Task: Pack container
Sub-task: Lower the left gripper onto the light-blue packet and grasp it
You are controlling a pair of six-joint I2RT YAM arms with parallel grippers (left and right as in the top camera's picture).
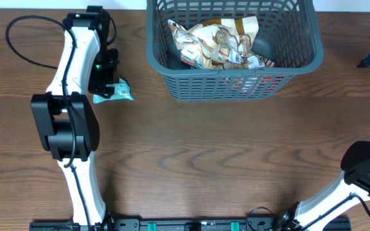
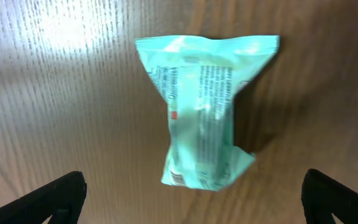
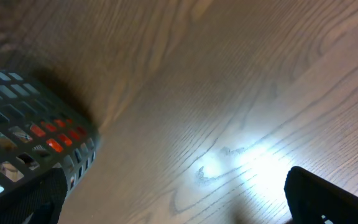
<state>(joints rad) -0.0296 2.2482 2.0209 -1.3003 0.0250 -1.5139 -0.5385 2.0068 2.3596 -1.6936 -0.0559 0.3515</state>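
On the table [image 1: 236, 160], left side: left gripper [image 2: 197, 196] hovers wide open above a mint packet [image 2: 204, 112].
Left wrist view only: packet's printed text.
Right gripper [image 3: 179, 202]: open, empty, beside the container [image 3: 17, 118].

I see my left arm [image 1: 76, 51] rising from the desk's near edge, bending at its black elbow, running on toward the far-left corner and folding back there. The left gripper [image 2: 194, 199] points straight down at the desk, jaws spread wide. My right arm [image 1: 363, 168] climbs from the near edge toward the right edge (mostly outside the overhead view). The right gripper [image 3: 176, 205] hangs high, jaws equally wide, holding nothing.
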